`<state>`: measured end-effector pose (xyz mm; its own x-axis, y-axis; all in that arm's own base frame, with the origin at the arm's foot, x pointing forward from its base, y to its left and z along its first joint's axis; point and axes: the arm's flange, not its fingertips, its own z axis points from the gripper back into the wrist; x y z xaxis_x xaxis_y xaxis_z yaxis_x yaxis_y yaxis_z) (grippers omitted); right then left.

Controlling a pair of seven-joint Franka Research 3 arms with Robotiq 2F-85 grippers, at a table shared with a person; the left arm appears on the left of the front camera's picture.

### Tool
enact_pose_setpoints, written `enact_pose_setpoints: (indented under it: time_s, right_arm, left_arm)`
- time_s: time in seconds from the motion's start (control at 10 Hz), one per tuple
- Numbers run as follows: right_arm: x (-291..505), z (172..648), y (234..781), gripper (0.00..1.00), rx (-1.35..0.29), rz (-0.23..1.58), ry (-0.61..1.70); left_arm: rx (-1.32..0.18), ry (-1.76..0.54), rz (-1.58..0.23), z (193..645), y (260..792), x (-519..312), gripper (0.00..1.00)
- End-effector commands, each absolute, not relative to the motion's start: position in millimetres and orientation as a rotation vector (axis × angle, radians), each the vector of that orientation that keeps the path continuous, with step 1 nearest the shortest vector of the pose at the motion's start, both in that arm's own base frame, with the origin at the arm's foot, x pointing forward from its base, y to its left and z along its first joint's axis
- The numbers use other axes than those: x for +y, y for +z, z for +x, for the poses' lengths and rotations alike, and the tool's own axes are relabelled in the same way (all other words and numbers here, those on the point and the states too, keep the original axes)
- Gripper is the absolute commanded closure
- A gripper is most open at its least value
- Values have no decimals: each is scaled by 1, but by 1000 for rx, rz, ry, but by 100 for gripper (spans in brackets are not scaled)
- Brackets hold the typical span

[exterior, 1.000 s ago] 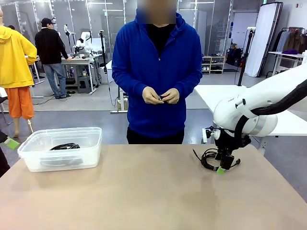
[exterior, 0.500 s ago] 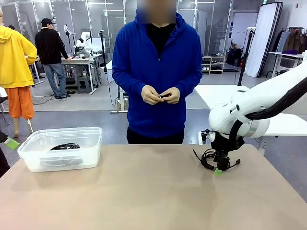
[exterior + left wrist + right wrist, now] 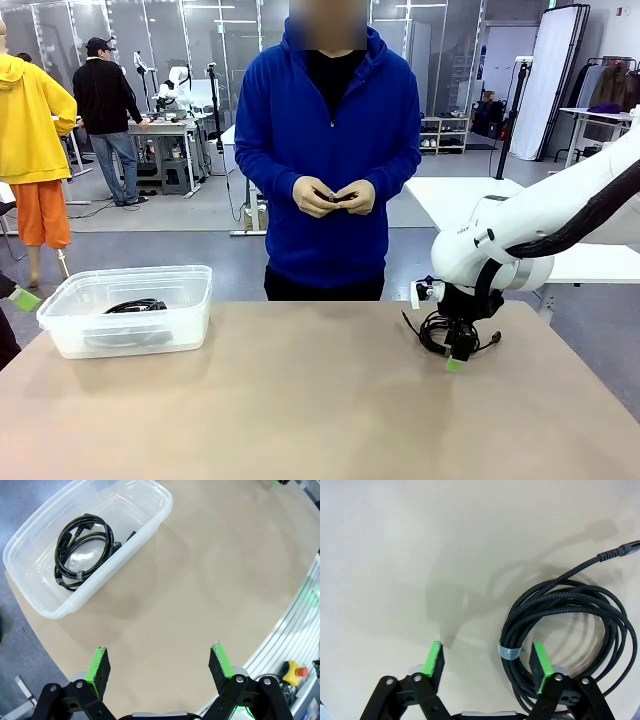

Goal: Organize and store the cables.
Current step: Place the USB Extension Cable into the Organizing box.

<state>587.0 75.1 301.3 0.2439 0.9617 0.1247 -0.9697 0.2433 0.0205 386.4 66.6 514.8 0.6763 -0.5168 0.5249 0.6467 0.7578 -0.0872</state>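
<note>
Two cables sit in the bin (image 3: 161, 517) — done. Our right fingers (image 3: 435, 664), spread, straddle the third cable (image 3: 511, 630) on the desk (image 3: 385, 555); left fingers (image 3: 101, 664) spread, idle.

- Grey floor (image 3: 180, 215) runs back through an open, evenly lit workshop.
- Glass partitions (image 3: 60, 25) line the far wall (reflections muddle what's behind them).
- A cluttered workbench (image 3: 165, 130) stands back left.
- White table (image 3: 450, 200) at right, with a tall white panel (image 3: 560, 70) behind it, perhaps a screen.
</note>
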Motion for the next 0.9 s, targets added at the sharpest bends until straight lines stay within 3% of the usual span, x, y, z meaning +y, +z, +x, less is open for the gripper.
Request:
enact_pose_setpoints:
  time_s: [0.0, 0.1, 0.3, 0.4, 0.5, 0.8]
  right_arm:
    - [79, 592, 301, 72, -75, 64, 1307]
    - [79, 592, 301, 100, -72, 57, 1305]
    - [79, 592, 301, 100, -66, 54, 1308]
    - [78, 592, 302, 95, -68, 54, 1306]
    - [78, 592, 303, 100, -72, 57, 1304]
    - [79, 591, 304, 100, -63, 46, 1305]
  left_arm:
    - [-491, -666, -277, 384, 515, 68, 0]
    - [-491, -666, -277, 384, 515, 68, 0]
    - [-491, -666, -277, 384, 515, 68, 0]
    - [-491, -666, -277, 384, 515, 68, 0]
    - [-491, -666, -277, 384, 515, 68, 0]
    - [-491, -666, -277, 384, 515, 68, 0]
